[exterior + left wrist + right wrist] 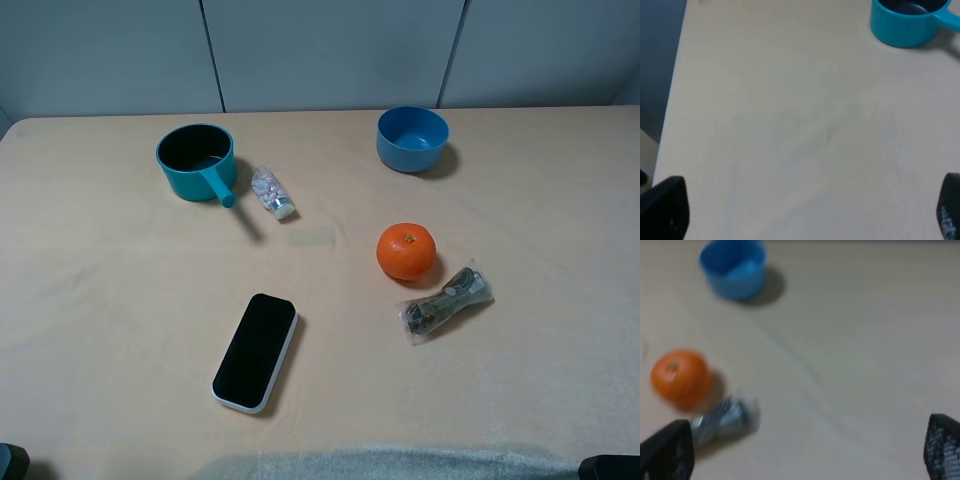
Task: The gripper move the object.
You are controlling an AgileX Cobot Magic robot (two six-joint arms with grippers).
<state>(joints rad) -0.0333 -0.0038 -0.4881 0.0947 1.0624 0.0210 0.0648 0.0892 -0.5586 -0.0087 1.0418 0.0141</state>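
Note:
The small clear bottle (pixel 272 193) with a silvery cap and pink label lies on its side on the table, just right of the teal pot's handle. It does not show in either wrist view. My left gripper (pixel 805 210) is open and empty, its black fingertips (pixel 664 210) wide apart over bare table near the left side. My right gripper (pixel 805 447) is open and empty, its fingertips (pixel 942 446) wide apart over the table's right side. Both grippers are near the front edge, far from the bottle.
A teal pot (pixel 196 160) (pixel 907 20) stands at back left and a blue bowl (pixel 412 138) (pixel 735 267) at back right. An orange (pixel 406 250) (pixel 680 377) and a crinkly clear packet (pixel 446 302) (pixel 725 420) lie right of centre. A black flat device (pixel 256 350) lies at front centre.

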